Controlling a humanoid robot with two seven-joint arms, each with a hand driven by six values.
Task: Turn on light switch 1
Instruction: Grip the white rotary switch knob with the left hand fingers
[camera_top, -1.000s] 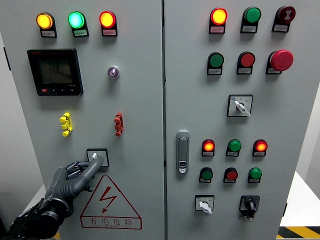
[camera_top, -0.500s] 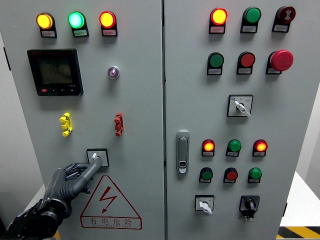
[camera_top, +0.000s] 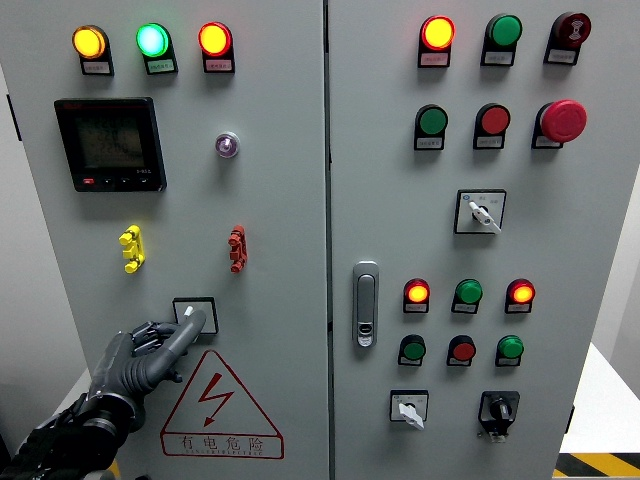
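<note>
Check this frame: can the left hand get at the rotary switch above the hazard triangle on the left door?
Probably yes. The left hand has its extended finger already at the rotary switch, apparently touching its knob, and nothing stands between them on the left door.

Pale wall (camera_top: 25, 250) shows left of the grey cabinet (camera_top: 290, 200); lower right, a white floor (camera_top: 610, 395) with yellow-black hazard stripe (camera_top: 598, 465).

An industrial electrical room or plant, shown by a grey control cabinet (camera_top: 290, 200) with indicator lamps (camera_top: 153, 40), a digital meter (camera_top: 110, 143), a red emergency stop (camera_top: 563, 120), selector switches (camera_top: 481, 212) and a high-voltage warning triangle (camera_top: 220, 405).
</note>
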